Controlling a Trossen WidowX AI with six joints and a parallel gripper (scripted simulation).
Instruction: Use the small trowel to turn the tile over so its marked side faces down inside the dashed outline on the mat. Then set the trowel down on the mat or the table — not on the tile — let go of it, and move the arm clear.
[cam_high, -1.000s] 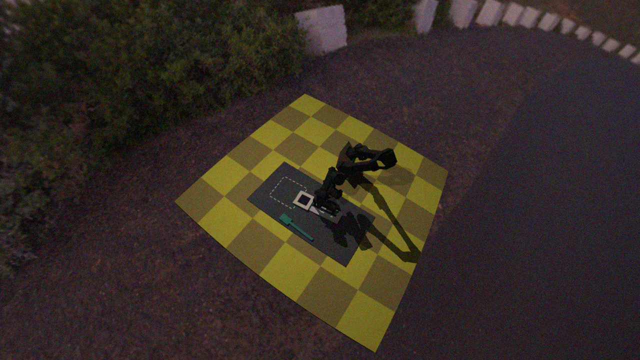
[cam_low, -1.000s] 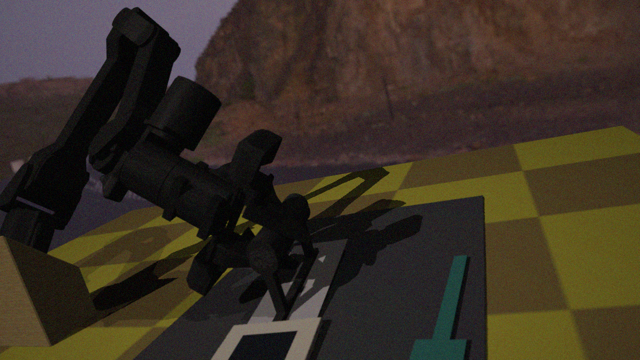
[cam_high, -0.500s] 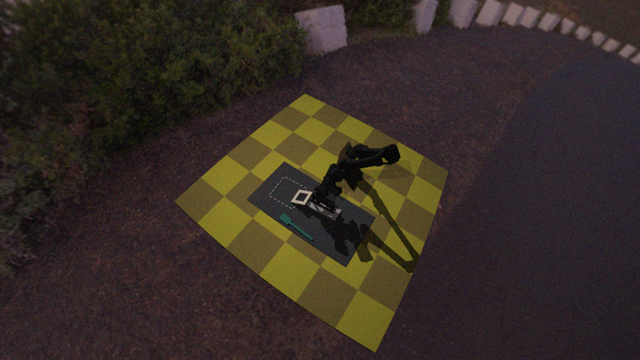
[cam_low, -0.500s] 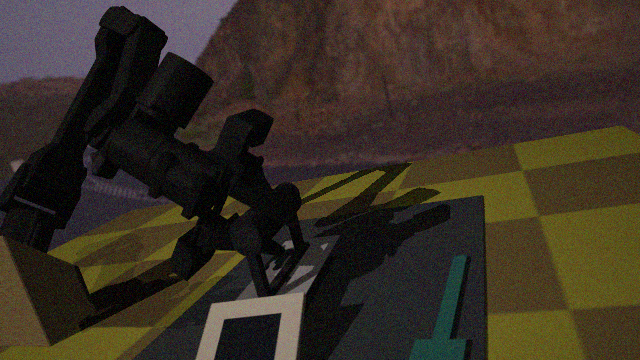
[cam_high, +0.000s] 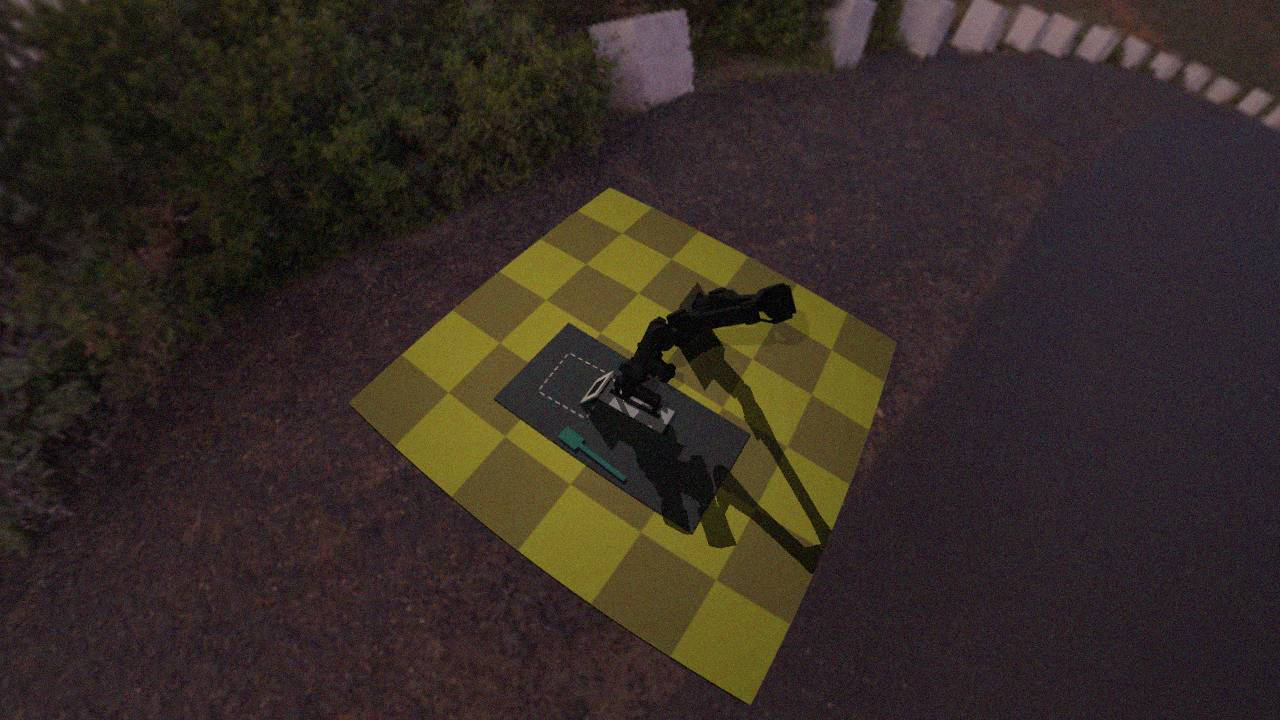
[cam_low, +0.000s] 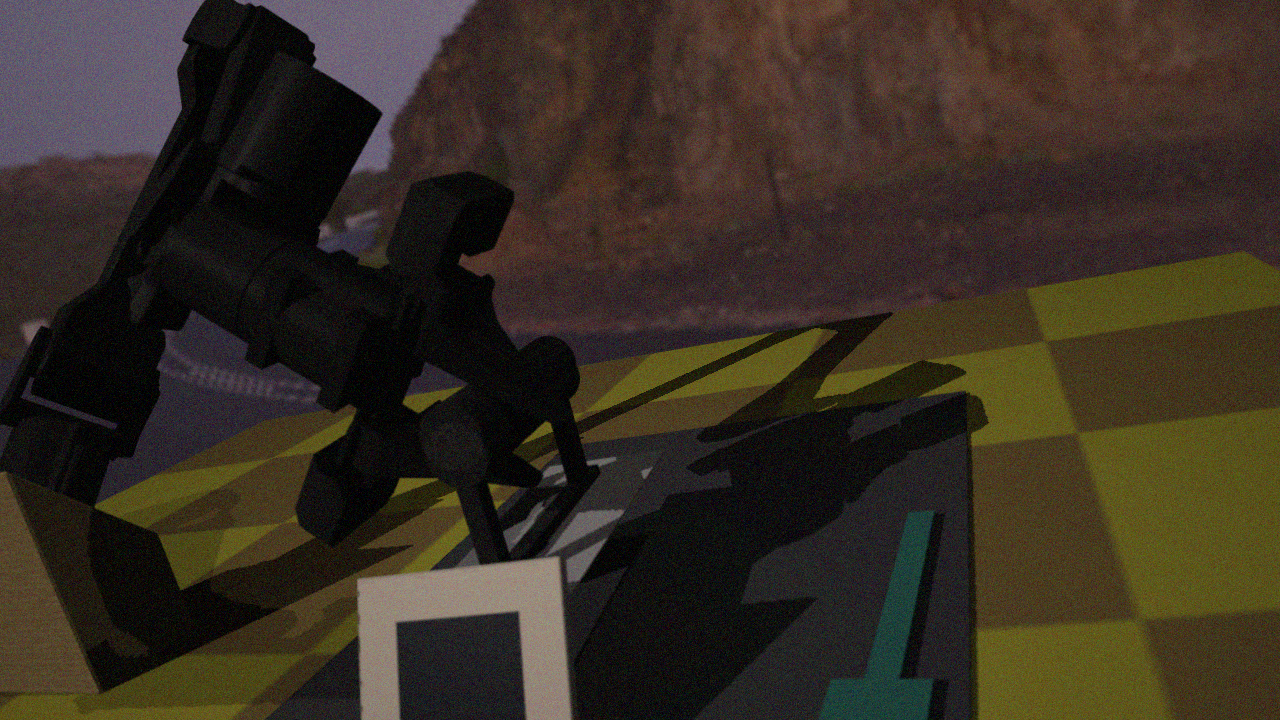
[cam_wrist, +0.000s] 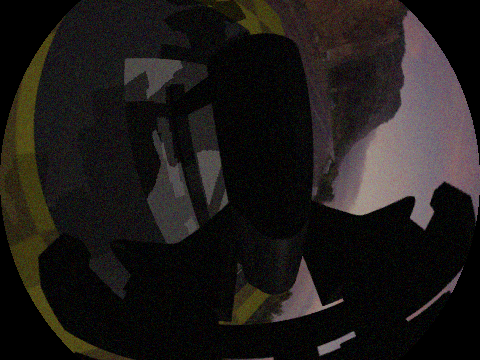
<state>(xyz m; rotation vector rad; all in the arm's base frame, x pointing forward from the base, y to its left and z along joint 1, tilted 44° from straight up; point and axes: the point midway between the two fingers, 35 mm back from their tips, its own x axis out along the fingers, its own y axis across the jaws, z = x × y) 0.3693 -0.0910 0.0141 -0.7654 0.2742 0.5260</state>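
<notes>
Hedge (cam_high: 223, 134) behind mat (cam_high: 716, 438); teal tool (cam_high: 590, 454) beside tile (cam_high: 597, 389).

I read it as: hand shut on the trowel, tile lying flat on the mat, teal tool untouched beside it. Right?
Not quite. The exterior view shows the tile tipped up nearly on edge, not flat. The hand is shut on the trowel, and the teal tool lies untouched on the mat.

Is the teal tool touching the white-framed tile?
Apart. In the top view, the teal tool lies flat on the dark mat, and a strip of bare mat shows between it and the tilted tile.
</notes>
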